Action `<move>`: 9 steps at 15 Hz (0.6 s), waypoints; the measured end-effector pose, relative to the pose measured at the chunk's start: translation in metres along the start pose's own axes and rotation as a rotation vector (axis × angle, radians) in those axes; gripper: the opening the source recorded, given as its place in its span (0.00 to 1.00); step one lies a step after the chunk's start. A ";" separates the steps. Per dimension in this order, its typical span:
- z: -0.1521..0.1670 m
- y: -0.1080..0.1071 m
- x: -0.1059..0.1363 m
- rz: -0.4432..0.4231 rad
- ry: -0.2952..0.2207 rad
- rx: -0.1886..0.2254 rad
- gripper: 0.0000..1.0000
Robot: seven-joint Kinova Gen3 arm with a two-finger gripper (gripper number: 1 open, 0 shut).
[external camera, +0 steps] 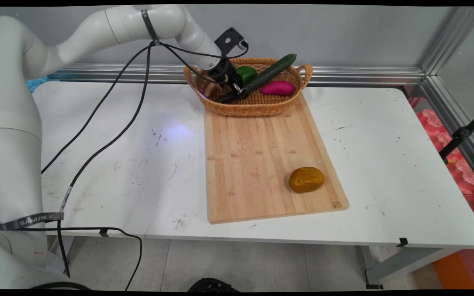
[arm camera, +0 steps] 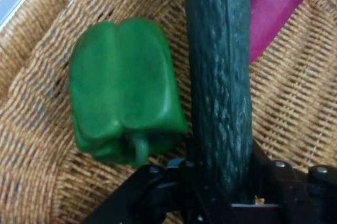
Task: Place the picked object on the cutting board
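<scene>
My gripper (external camera: 237, 89) reaches into the wicker basket (external camera: 220, 106) at the back of the table and is shut on the lower end of a long dark green cucumber (external camera: 270, 72). In the hand view the cucumber (arm camera: 221, 77) runs up from between the jaws. A green bell pepper (arm camera: 124, 90) lies just to its left on the basket floor, and a magenta sweet potato (arm camera: 276, 8) lies behind it on the right. In the main view the pepper (external camera: 246, 74) and sweet potato (external camera: 278, 88) flank the cucumber, whose far end sticks out over the basket rim.
A bamboo cutting board (external camera: 261, 156) lies in front of the basket, with a brown potato (external camera: 306, 179) near its front right corner. Black cables (external camera: 109, 123) hang from the arm over the table's left half. An aluminium rail runs along the back wall.
</scene>
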 end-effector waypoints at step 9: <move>-0.041 0.022 0.036 0.011 0.021 -0.007 0.00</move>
